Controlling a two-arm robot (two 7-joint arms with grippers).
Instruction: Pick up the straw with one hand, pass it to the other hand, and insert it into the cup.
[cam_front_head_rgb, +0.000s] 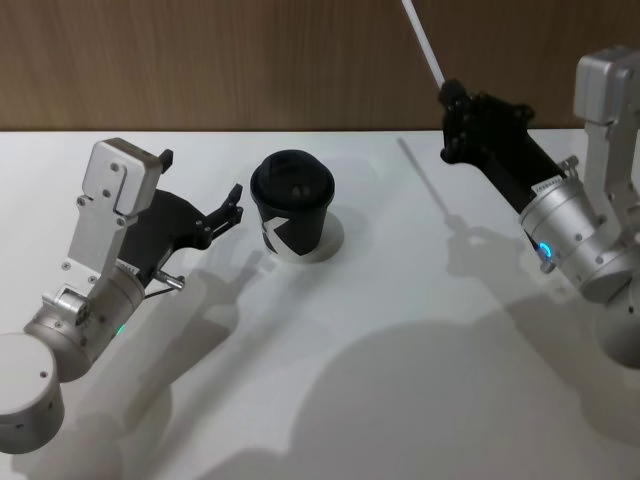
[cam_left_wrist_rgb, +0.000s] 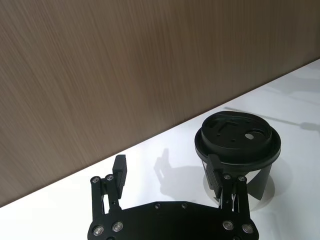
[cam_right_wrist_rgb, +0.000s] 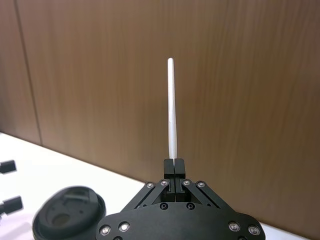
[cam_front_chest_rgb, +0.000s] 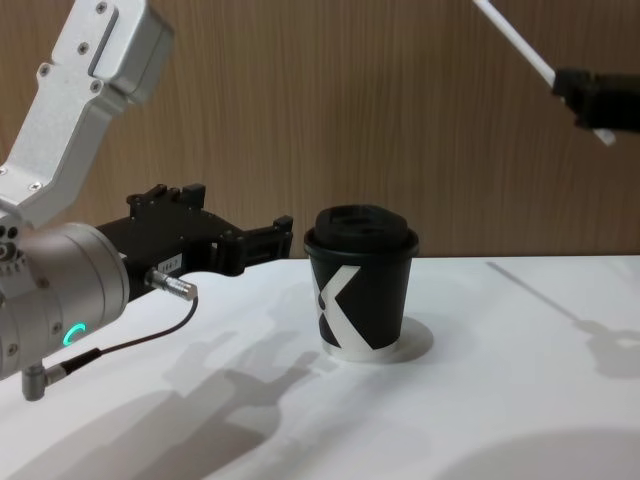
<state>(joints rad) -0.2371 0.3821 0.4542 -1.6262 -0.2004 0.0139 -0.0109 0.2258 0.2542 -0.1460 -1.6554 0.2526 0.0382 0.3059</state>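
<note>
Right gripper (cam_front_head_rgb: 447, 95) clamped on straw (cam_front_head_rgb: 425, 45) near its end; light, likely crushable, so pinch gently. Left gripper (cam_left_wrist_rgb: 167, 167) spread, cup (cam_left_wrist_rgb: 237, 150) just ahead.

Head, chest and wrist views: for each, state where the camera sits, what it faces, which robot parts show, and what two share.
Head view: high, looking down on the table; both arms, left tool, right tool.
Chest view: low, looking across at the cup; left arm, right tool's tip.
Left wrist view: behind the open left tool, facing the cup.
Right wrist view: behind the right tool, facing its gripped straw.
Shared: both wrist views show the cup.
</note>
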